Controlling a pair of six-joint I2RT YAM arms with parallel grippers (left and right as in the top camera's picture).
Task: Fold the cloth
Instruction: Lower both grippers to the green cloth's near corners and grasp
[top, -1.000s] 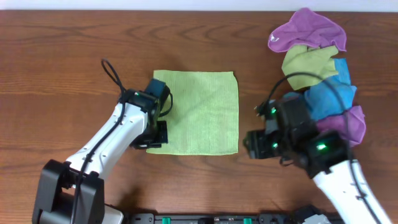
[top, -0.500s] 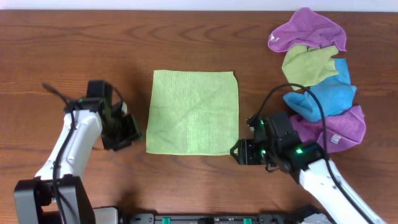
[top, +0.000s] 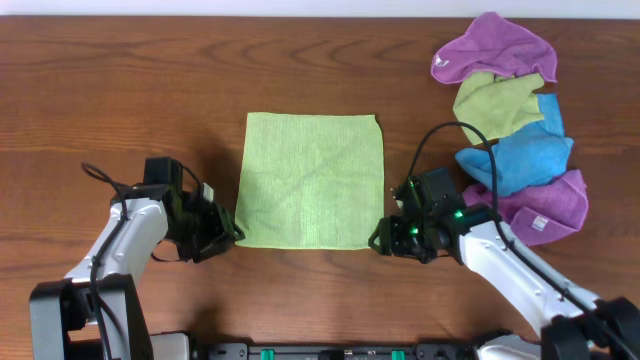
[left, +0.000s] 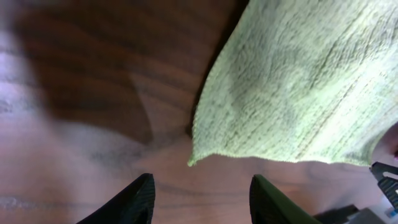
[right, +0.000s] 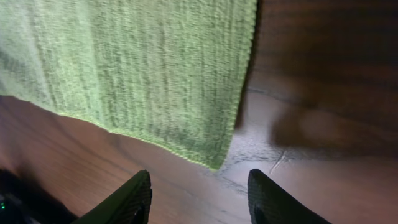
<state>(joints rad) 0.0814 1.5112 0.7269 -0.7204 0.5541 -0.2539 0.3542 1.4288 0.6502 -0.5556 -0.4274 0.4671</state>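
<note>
Arms (top: 125, 240) lay low on both sides of the cloth (top: 310, 180), which sat flat in the middle of the table (top: 120, 90). My left pincer (top: 222, 232) pointed at its near left corner, spread wide and holding nothing. My right pincer (top: 385, 238) pointed at its near right corner, spread wide too. Both were still moving, just short of the corners. My wrist cameras cut off most of each finger (left: 140, 199), and the wood on the left looked blurry.
</note>
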